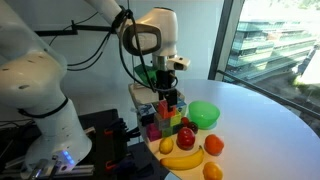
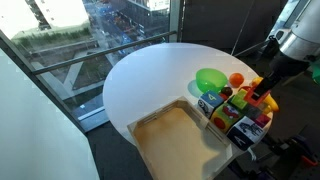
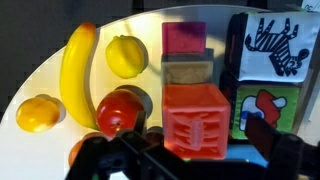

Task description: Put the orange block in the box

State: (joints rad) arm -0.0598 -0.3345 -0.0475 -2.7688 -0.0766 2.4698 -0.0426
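Note:
The orange block (image 3: 200, 120) is an orange-red cube with a raised pattern on its front. It stands on top of other blocks, above a tan block (image 3: 188, 70) and a purple cube (image 3: 186, 40). My gripper (image 3: 195, 152) is open, with a dark finger on each side of the orange block and a gap to each. In both exterior views the gripper (image 1: 170, 95) (image 2: 262, 95) hangs low over the cluster of blocks. The shallow box (image 2: 172, 135) lies on the white table near its edge, beside the blocks.
Fruit lies next to the blocks: a banana (image 3: 75, 65), a lemon (image 3: 126, 55), a red fruit (image 3: 120, 110) and an orange (image 3: 38, 112). Picture blocks (image 3: 272, 45) stand on the other side. A green bowl (image 1: 204, 113) (image 2: 210, 80) sits behind. A window wall runs past the table.

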